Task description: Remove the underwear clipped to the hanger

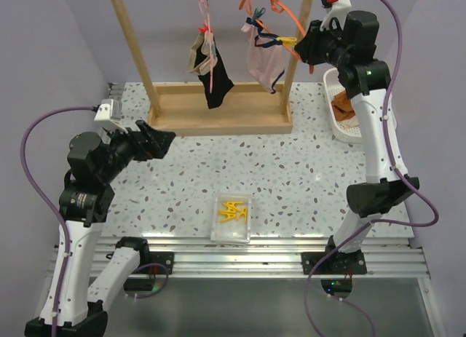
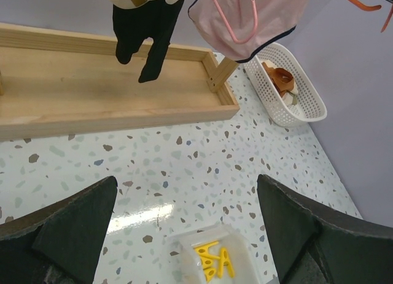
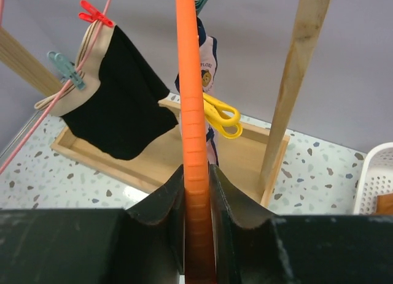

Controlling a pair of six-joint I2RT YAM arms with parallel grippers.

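Clamps right gripper [image 3: 198, 192] shut on the orange hanger [image 3: 189, 81], bar running straight away from the jaws, with yellow clip [image 3: 222, 115] and pink brief [image 1: 263, 60] just beyond, hanging long axis down. Holds left gripper [image 1: 154, 142] wide open and empty, high over the table [image 1: 291, 169], well below the black brief [image 1: 215, 86] clipped farther left. Puts the right arm nearer by far.

My left fingers [image 2: 67, 229] and right fingers [image 3: 153, 213] are matte black wedges. Behind them come black joint housings [image 1: 87, 159], white arm links [image 1: 375, 140], a white camera block [image 1: 107, 111], and purple cables [image 1: 28, 151] looping away.
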